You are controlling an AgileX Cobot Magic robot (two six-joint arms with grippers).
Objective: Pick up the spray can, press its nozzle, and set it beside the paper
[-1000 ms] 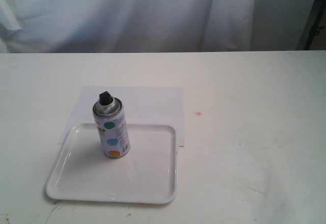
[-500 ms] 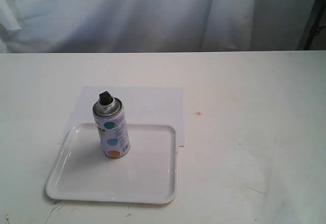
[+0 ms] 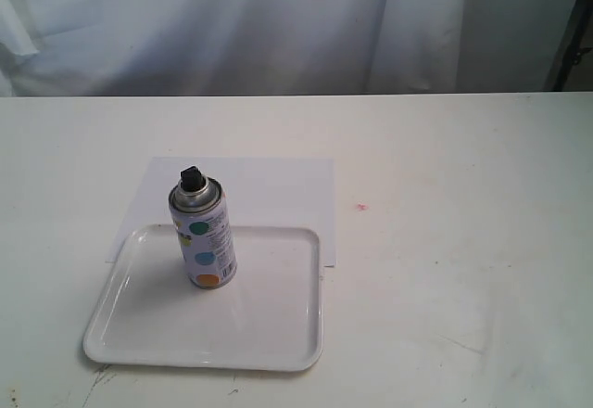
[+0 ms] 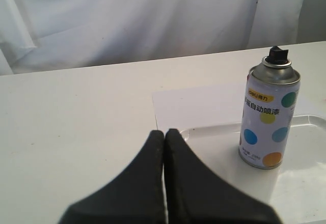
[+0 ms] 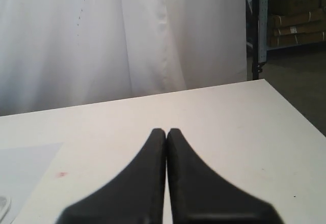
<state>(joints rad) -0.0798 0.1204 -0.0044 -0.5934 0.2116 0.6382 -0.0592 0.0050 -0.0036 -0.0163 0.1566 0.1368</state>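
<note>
The spray can (image 3: 204, 236) stands upright on the glossy white tray (image 3: 278, 334), its black nozzle (image 3: 192, 177) on the silver dome. Behind and under the tray's far edge lies the white paper (image 3: 269, 195). In the left wrist view the spray can (image 4: 269, 117) with its nozzle (image 4: 276, 55) stands off to one side of my left gripper (image 4: 164, 132), which is shut and empty, well short of the can. My right gripper (image 5: 166, 131) is shut and empty over bare table, with a corner of the paper (image 5: 25, 170) at the frame edge. Neither gripper shows in the exterior view.
A white curtain (image 3: 278, 19) hangs behind the table's far edge. A small red mark (image 3: 361, 207) lies on the table right of the paper. In the right wrist view the table's corner (image 5: 265, 81) ends near shelving with boxes (image 5: 295, 20).
</note>
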